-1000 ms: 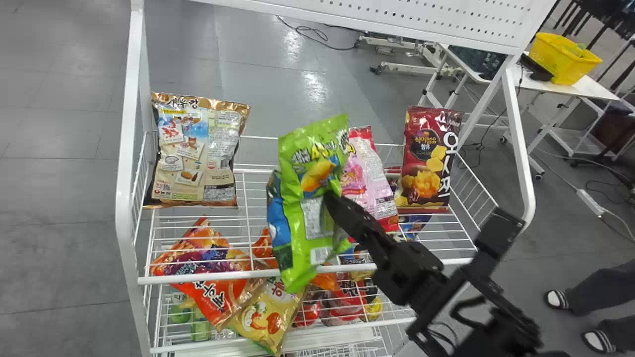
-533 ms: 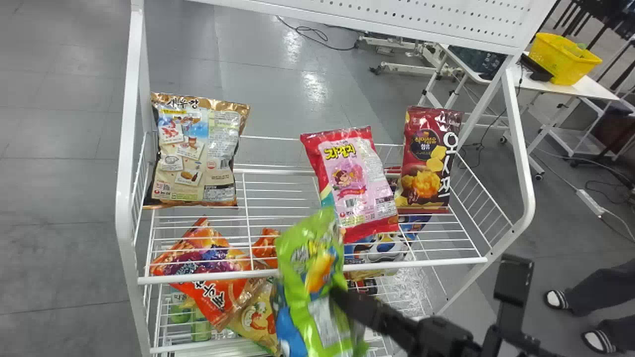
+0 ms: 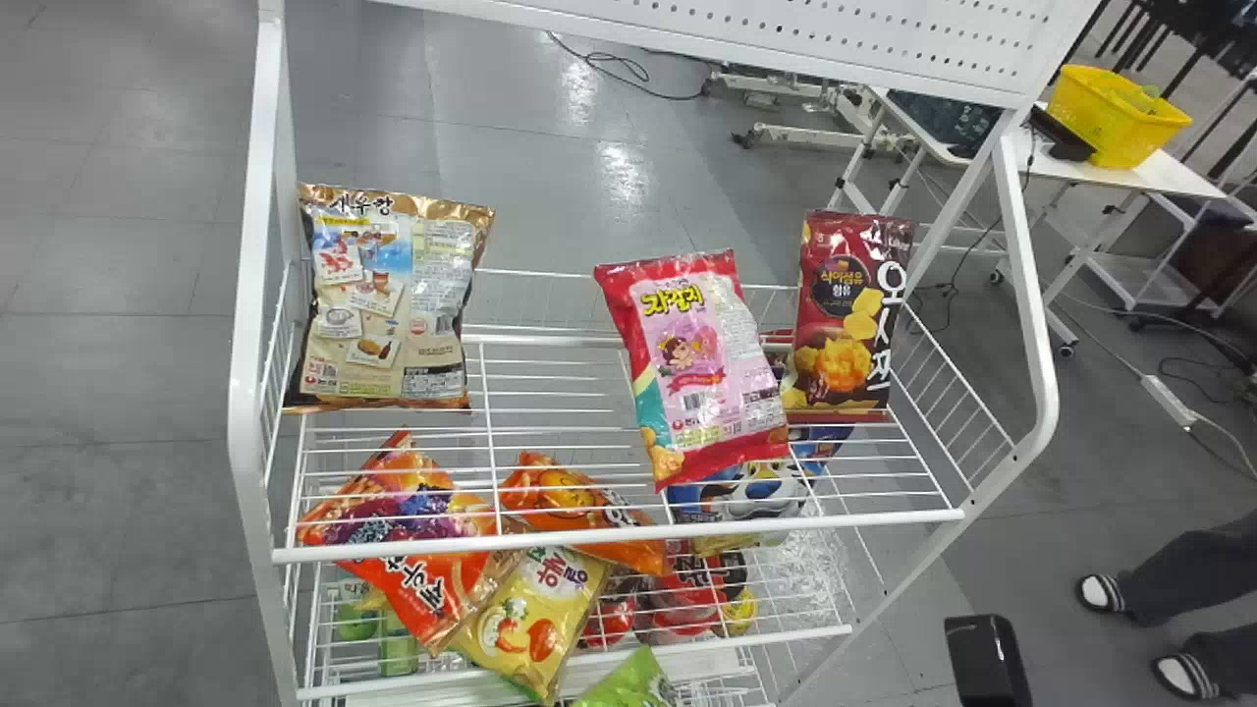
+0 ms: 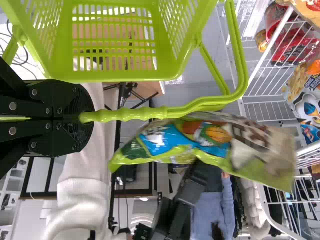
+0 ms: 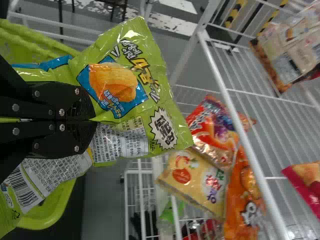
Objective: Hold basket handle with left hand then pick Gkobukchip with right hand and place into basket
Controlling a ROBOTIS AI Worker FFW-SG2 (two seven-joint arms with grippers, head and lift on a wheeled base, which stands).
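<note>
The top of the green Gkobukchip bag [image 3: 628, 682] shows at the head view's bottom edge, and a black wrist part of my right gripper [image 3: 987, 658] lies to its right. In the right wrist view my right gripper [image 5: 94, 120] is shut on the Gkobukchip bag [image 5: 150, 85], with the green basket [image 5: 47, 212] behind. My left gripper [image 4: 84, 117] is shut on the basket handle [image 4: 137, 114]. The basket [image 4: 115, 75] hangs from it, and the bag [image 4: 200, 140] is close by the handle. Whether it is over the basket's opening I cannot tell.
A white wire rack [image 3: 619, 539] stands in front, holding several snack bags, among them a pink-and-red one [image 3: 692, 363] and a dark red one [image 3: 849, 314]. A yellow basket [image 3: 1115, 118] sits on a table at the back right.
My right gripper has carried the green bag down from in front of the upper shelf towards the head view's bottom edge. The pink-and-red bag has come into full view.
</note>
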